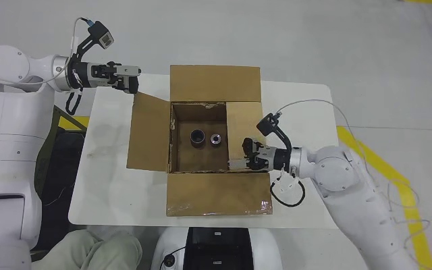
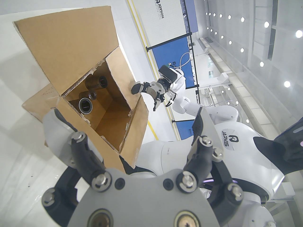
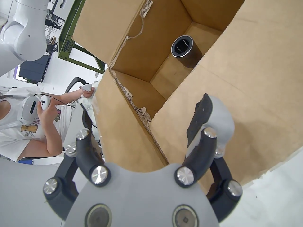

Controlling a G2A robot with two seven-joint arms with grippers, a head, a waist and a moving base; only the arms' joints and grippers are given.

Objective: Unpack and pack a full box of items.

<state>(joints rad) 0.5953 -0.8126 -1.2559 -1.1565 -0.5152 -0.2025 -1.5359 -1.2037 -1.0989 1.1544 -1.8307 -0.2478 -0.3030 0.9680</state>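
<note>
A cardboard box (image 1: pixel 216 82) stands mid-table (image 1: pixel 304 108), flaps spread. Inside it, a larger cylinder (image 1: pixel 197 138) sits just left of a smaller cylinder (image 1: pixel 214 140). The left gripper (image 1: pixel 133 79) is beyond the box's far-left corner, and the right gripper (image 1: pixel 236 164) is at its near-right corner.

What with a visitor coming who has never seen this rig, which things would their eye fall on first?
The open cardboard box at the table's middle, flaps spread, with dark metal cylinders on its floor. The right gripper is open over one side flap; the left gripper is open near the table's far corner.
</note>
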